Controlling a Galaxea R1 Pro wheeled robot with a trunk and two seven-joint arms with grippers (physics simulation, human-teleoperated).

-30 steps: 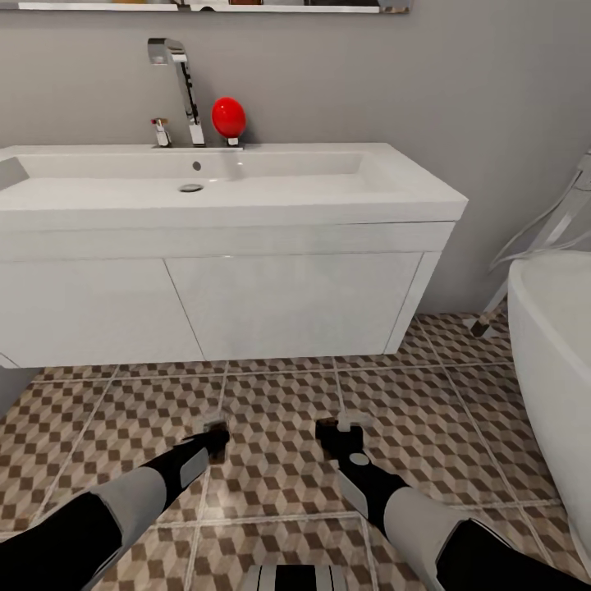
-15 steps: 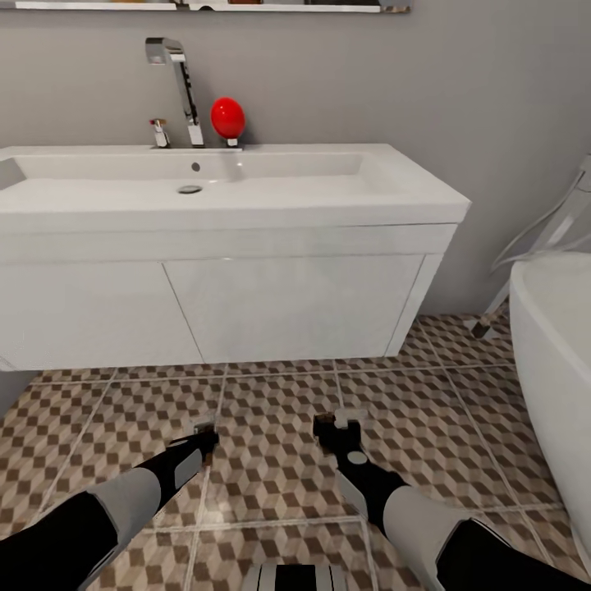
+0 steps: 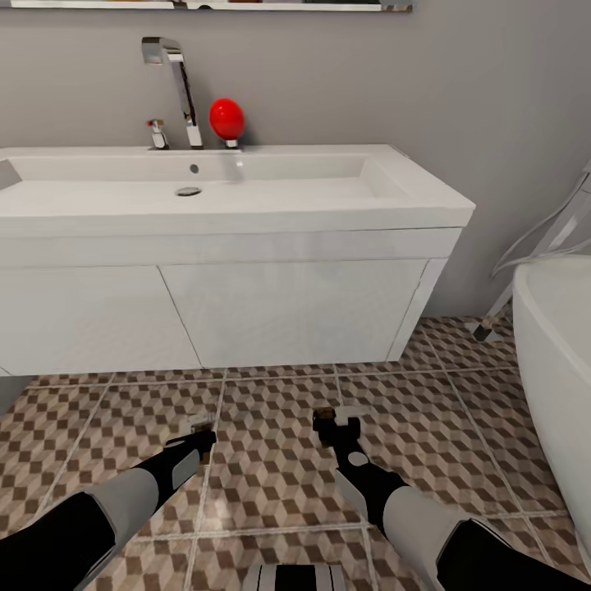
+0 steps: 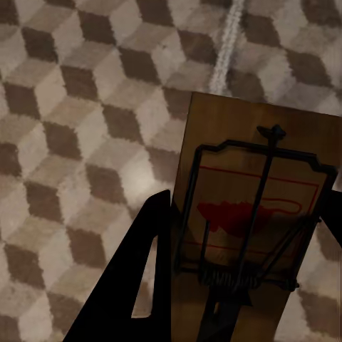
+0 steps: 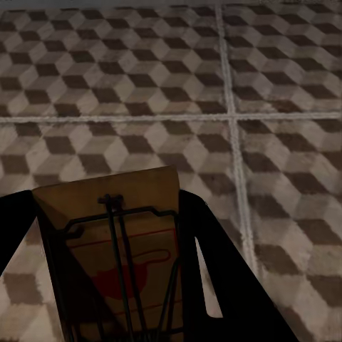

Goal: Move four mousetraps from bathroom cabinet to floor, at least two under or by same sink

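Both arms reach down toward the cube-pattern bathroom floor (image 3: pixel 271 460) in front of the white vanity. My left gripper (image 3: pixel 199 433) is shut on a mousetrap (image 4: pixel 249 149), a brown wooden slab with a wire bar and a red print, held between dark fingers (image 4: pixel 142 285) just above the tiles. A second mousetrap (image 5: pixel 107 214) sits in my right gripper (image 3: pixel 332 420), clamped by its fingers (image 5: pixel 214 271) above the floor. The wide white sink (image 3: pixel 246 185), with chrome tap (image 3: pixel 176 82) and red ball knob (image 3: pixel 226 117), stands straight ahead. The orange-brown cabinet is out of view.
The white two-door vanity (image 3: pixel 246 312) hangs under the basin with a gap above the floor. A rounded white bathtub (image 3: pixel 562 369) closes off the right side, with a chrome stand (image 3: pixel 501 304) beside it. Grey wall behind.
The left gripper has drawn slightly back and to the left with its trap. The right gripper has barely moved. The head view has shifted a little.
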